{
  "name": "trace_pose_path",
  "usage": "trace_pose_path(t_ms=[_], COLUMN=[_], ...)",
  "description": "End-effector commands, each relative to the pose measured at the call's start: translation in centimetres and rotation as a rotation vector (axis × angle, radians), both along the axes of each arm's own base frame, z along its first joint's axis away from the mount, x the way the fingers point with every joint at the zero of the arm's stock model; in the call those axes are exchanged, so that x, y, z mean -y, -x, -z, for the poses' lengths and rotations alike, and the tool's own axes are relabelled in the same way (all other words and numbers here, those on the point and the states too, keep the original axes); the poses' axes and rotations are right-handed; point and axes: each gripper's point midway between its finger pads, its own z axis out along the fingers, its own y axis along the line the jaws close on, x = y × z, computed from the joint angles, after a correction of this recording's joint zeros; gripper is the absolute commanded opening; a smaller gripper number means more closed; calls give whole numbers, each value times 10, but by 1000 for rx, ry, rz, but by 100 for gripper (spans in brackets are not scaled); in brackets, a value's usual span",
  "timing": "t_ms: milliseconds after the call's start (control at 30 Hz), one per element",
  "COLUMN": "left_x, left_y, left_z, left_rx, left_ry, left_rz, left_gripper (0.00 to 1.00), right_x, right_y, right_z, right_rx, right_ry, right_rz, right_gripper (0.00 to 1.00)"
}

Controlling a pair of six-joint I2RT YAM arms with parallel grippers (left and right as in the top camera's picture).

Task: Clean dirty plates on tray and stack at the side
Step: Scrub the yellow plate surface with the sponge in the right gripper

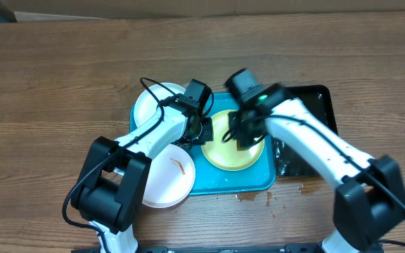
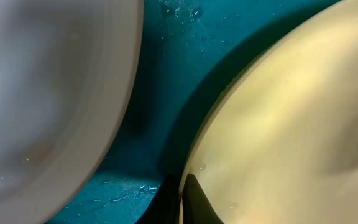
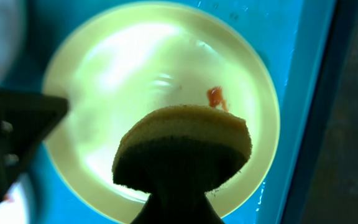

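Sponge (image 3: 182, 140) in right pincer (image 3: 178, 198) — above smeared pale-green plate (image 3: 123, 74)

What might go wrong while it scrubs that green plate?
The sponge sits beside the red smear and might miss it. The left gripper pinches only the green plate's rim, so it may slip on the wet tray. The smeared white plate, overhanging the tray, could get knocked.

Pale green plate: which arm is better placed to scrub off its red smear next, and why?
Right. The right gripper holds the sponge over the pale green plate, beside the red smear. The left gripper has no sponge; it seems to pinch the plate's rim.
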Motion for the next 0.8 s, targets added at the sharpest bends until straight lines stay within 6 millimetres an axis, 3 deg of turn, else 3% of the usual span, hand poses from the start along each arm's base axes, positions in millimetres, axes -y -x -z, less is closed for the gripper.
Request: trace_pose_path(t_ms=[0, 267, 433, 667, 767], left_x=[-5, -5, -5, -5, -5], left_y=[1, 2, 2, 2, 2], left_z=[5, 5, 5, 5, 5], left_rx=[-10, -12, -13, -13, -13], left_ry=[-27, -29, -29, -29, -29], left_rz=[-34, -34, -34, -33, -33], left_gripper=[4, 4, 4, 4, 4], right_x=[19, 26, 36, 46, 50], right_y=[-5, -9, -25, -26, -24], right_z=[12, 40, 43, 57, 63], right_rx=[65, 74, 175, 190, 189], right_ry=[160, 184, 240, 246, 247], right_rz=[26, 36, 59, 80, 85], right_gripper=[4, 4, 4, 5, 28])
